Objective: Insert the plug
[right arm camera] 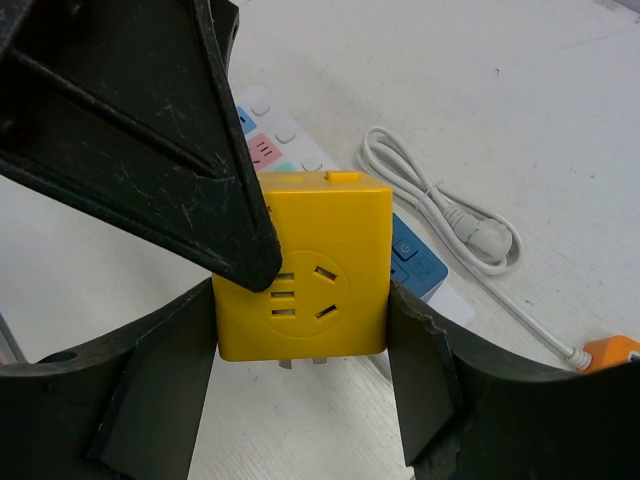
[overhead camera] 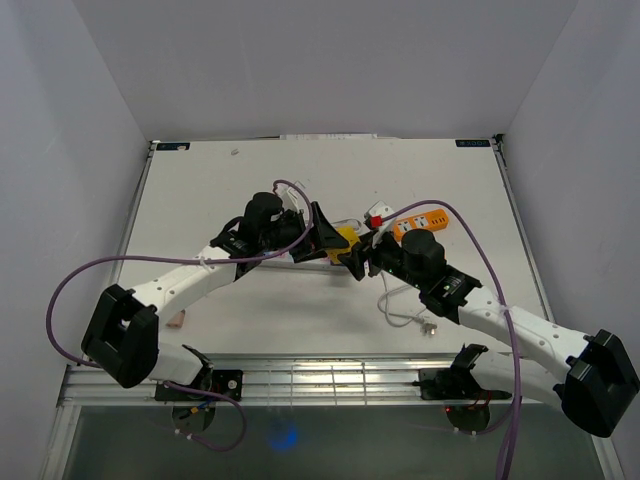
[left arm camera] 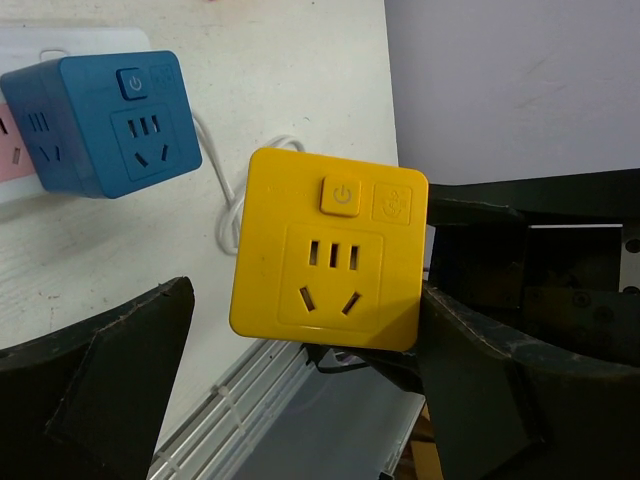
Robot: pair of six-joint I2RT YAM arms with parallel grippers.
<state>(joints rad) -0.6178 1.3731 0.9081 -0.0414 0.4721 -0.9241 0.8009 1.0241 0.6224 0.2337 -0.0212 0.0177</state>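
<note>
Yellow cube [right arm camera: 300, 270] prongs [right arm camera: 287, 364], right wrist view

A white rectangular tabletop [overhead camera: 200, 180], edged along its near side by a slotted aluminium rail [overhead camera: 320, 380], sits boxed in by plain pale grey walls [overhead camera: 330, 60] on three sides under soft, even light, with a dark glossy surface [overhead camera: 100, 450] below the rail.
</note>
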